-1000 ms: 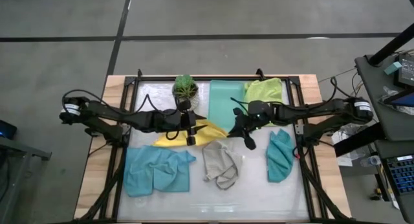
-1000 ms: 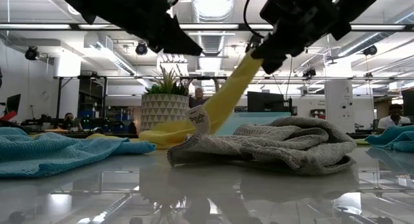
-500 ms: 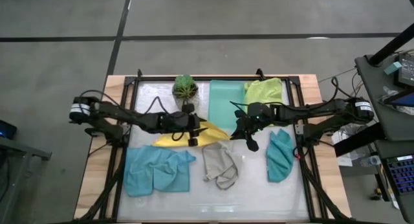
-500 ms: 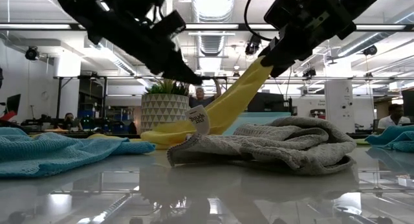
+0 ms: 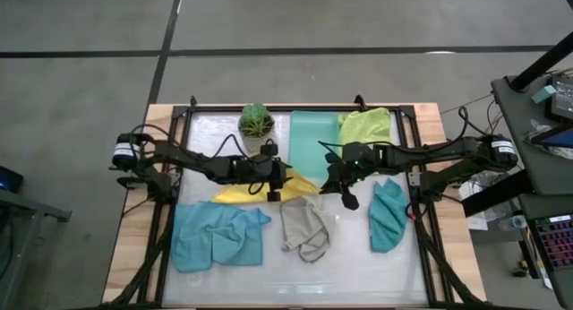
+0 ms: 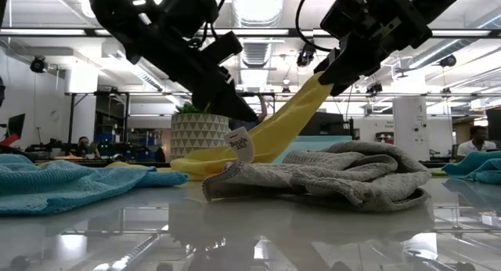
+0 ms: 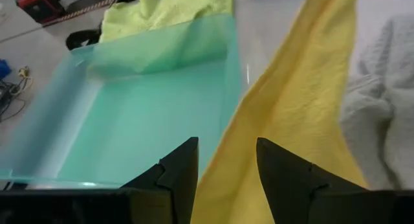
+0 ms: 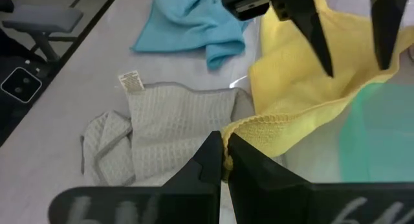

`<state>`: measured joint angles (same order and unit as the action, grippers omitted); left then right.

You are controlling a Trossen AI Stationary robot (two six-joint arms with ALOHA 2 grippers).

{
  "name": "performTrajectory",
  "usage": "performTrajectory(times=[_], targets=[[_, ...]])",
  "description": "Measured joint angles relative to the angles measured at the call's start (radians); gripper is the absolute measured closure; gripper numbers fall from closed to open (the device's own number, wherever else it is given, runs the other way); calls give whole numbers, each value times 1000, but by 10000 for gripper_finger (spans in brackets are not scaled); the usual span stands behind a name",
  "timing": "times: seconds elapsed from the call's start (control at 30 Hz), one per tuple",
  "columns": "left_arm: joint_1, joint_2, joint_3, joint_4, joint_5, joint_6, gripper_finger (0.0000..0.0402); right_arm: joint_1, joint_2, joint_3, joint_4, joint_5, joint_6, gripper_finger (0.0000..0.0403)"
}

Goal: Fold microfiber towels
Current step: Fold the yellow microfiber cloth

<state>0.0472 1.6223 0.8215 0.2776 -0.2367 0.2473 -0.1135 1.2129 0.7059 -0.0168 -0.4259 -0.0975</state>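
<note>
Right gripper [image 8: 224, 160] was pinched shut on one edge of the yellow towel [image 5: 260, 186], its two dark fingers pressed together with the hemmed yellow border caught between them. In the low view that same gripper [image 6: 327, 74] held the corner up off the table, so the cloth ran as a taut, slanting yellow band [image 6: 274, 126] down to a flatter heap lying on the white surface in front of the potted plant [image 6: 200, 130].

Left gripper [image 7: 226, 162] stood with its fingers apart, one on either side of the raised yellow strip, not clamped on it. From above, it [image 5: 273, 186] sat over the middle of the yellow towel, just beside the mint-green tray [image 5: 312, 140].

The yellow fabric looked soft and finely textured, with a thicker stitched hem at the held edge. It spread between the two grippers near the table's centre, its lower part reaching toward the grey towel [image 5: 303, 226]. That grey cloth lay crumpled, waffle-patterned, with a small white label [image 8: 131, 80] showing at one corner. A light blue towel [image 5: 218, 236] lay rumpled at the near left, a teal one [image 5: 387, 215] bunched at the right, and the lime green towel [image 5: 365, 125] rested at the far side, beside the tray.
</note>
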Motion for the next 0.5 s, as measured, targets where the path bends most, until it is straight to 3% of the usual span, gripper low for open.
performTrajectory(times=[0.4, 0.5], targets=[[78, -2, -27, -86, 142, 102, 260, 0, -2, 2, -145, -6, 19, 394], [95, -2, -27, -97, 155, 108, 260, 0, -2, 2, -190, -59, 18, 394]])
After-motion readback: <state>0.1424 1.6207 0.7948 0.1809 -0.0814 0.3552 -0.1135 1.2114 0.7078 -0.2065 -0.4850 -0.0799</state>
